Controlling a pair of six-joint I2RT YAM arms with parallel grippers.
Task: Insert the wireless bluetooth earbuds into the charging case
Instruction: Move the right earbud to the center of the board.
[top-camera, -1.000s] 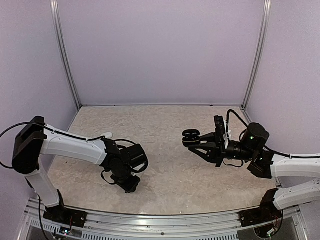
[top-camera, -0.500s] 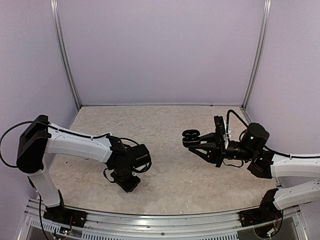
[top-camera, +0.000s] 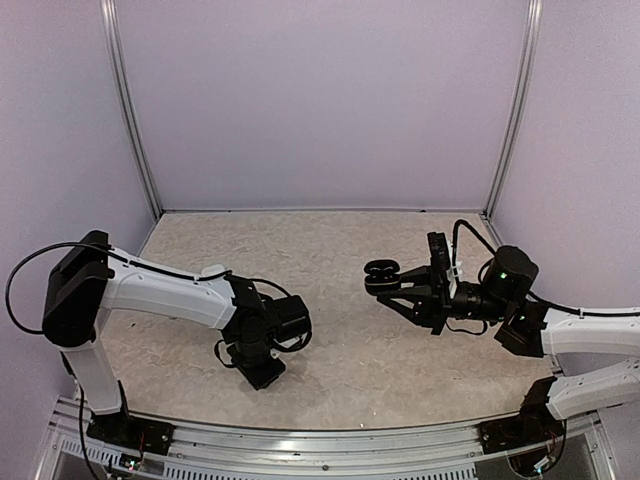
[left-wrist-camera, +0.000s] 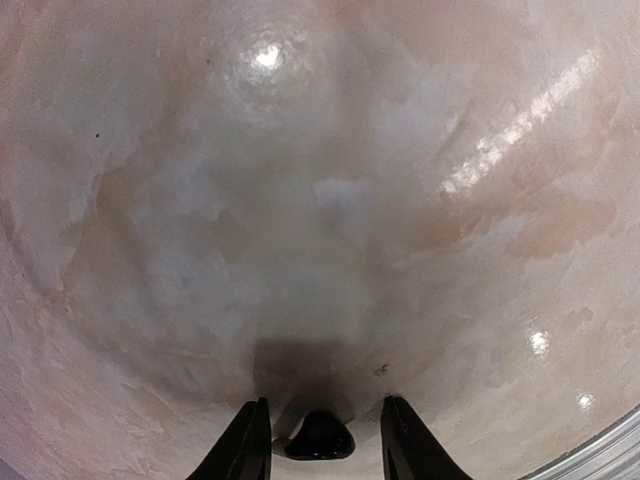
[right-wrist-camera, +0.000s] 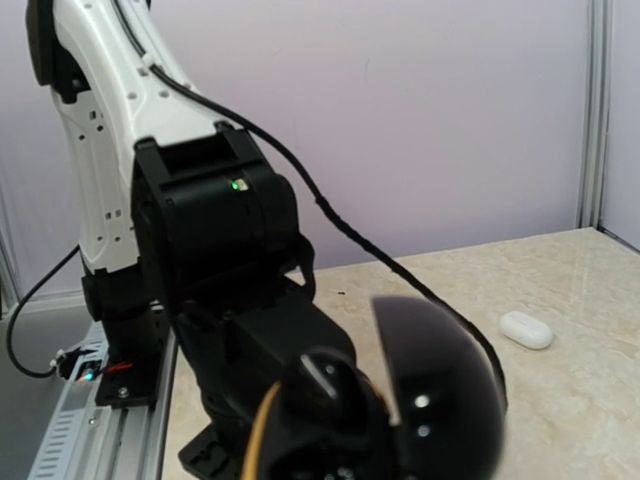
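From above, the right claw (top-camera: 398, 290) is clamped on the open black charging case (top-camera: 381, 273) and holds it up off the table (top-camera: 330, 235). Whether anything already sits in its wells is too small to tell. The left claw (top-camera: 262, 368) is well to the left of the case and nearer the front rail, pointed down at the tabletop, its tips hidden under the wrist. In the left wrist view, a glossy black earbud (left-wrist-camera: 318, 437) lies on the table between the two fingers (left-wrist-camera: 248, 442). They stand apart, with a sliver of surface showing on either side, so that claw is spread around the bud and not pinching it. In the right wrist view, the case fills the bottom as a dark blur, with a domed half that I take for the lid swung to the right, and the wells cannot be read here either. Beyond the case stands the left arm (right-wrist-camera: 200, 230). To the right of the case, well apart from it, a small white oblong thing (right-wrist-camera: 526, 329) rests on the table, and I cannot say whether it is an earbud or something else. To my eye the job is in its early part: the case is presented and open, one black bud is bracketed but not yet picked, and I can confirm none as seated
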